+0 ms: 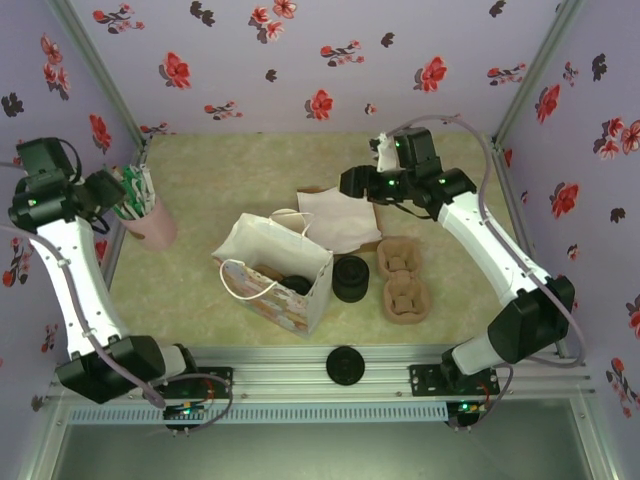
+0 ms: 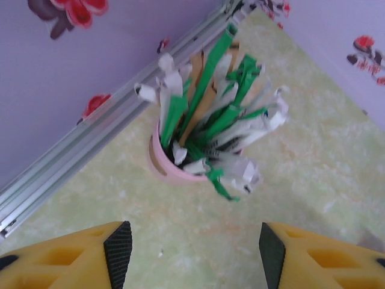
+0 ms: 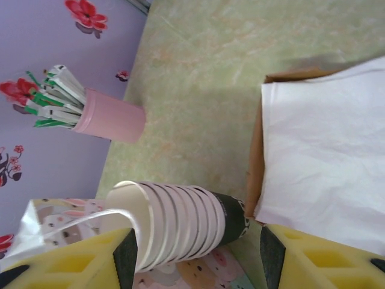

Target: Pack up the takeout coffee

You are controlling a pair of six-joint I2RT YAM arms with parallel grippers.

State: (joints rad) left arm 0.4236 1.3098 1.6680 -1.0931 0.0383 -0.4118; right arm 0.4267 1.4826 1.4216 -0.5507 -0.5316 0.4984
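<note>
Left gripper [image 2: 194, 253]: jaws spread wide, nothing between the black pads [image 2: 118, 253], touching nothing; it hangs over bare table [image 2: 289, 180].
Just ahead of it: pink cup [image 2: 157, 164] crammed with green and white wrapped sticks, standing by the frame rail [image 2: 72, 156] at the left side, apart from the pads.
Right gripper [image 3: 194, 253]: jaws likewise wide apart, empty, in contact with nothing.
Beneath it: white napkins [image 3: 325, 156] lying in a shallow brown box [image 3: 255, 156], toward the far middle of the table.
Past its fingers: stack of lidless cups [image 3: 180, 223], cream rims and dark outer wall, upright, just beside the box and the gift bag.
Gift bag [image 1: 285, 305]: standing open mid-table, between the two arms; its white handle [image 3: 90, 218] crosses in front of the cup stack.
Takeout coffee [image 1: 296, 285]: a dark round shape low inside the open bag looks to be it; too small to tell more.
Pulp carrier [image 1: 405, 298]: one, with two cup wells, right of the bag.
Black lids [image 1: 343, 365]: stacked on the table, between the bag and the pulp carrier.
</note>
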